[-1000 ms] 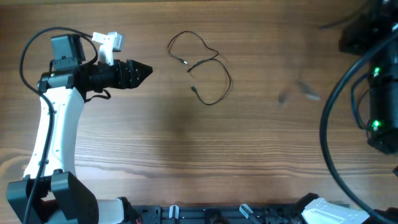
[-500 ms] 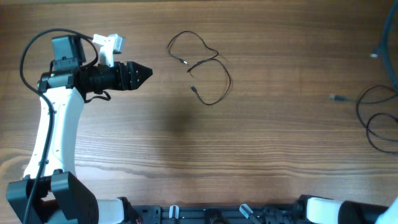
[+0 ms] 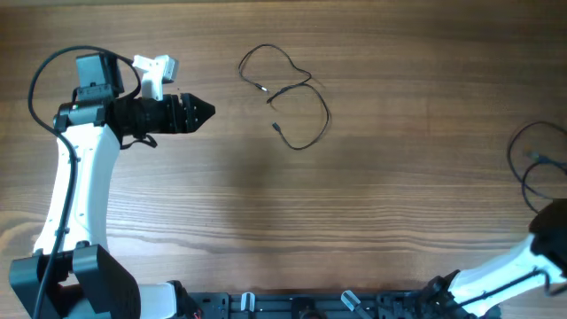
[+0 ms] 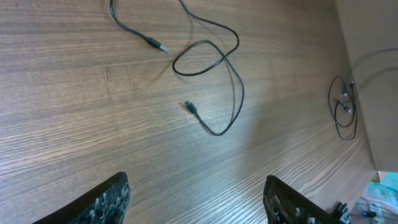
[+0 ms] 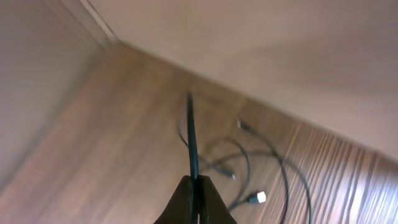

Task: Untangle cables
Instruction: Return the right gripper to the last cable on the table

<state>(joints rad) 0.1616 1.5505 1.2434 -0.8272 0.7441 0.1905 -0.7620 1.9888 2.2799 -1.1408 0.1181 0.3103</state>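
Note:
A thin black cable (image 3: 299, 96) lies in loose crossed loops at the table's upper middle; it also shows in the left wrist view (image 4: 208, 55), with small plug ends. My left gripper (image 3: 204, 112) is open and empty, left of that cable and apart from it; its fingers (image 4: 196, 190) frame bare wood. A second bunch of thin black cables (image 3: 534, 165) lies at the right edge and also shows in the left wrist view (image 4: 343, 111). My right gripper (image 5: 195, 186) is shut on one black cable (image 5: 191, 134) of that bunch. The other strands and a pale plug (image 5: 256, 198) lie below it.
The right arm (image 3: 523, 261) reaches in from the bottom right corner. The left arm's white link (image 3: 75, 186) stands along the left side. A wall or table edge (image 5: 99, 28) runs behind the right bunch. A black rail (image 3: 292, 306) lines the front edge.
The right arm has swung from the upper right down to the bottom right corner. The right cable bunch has come into view at the right edge. The left gripper has barely moved.

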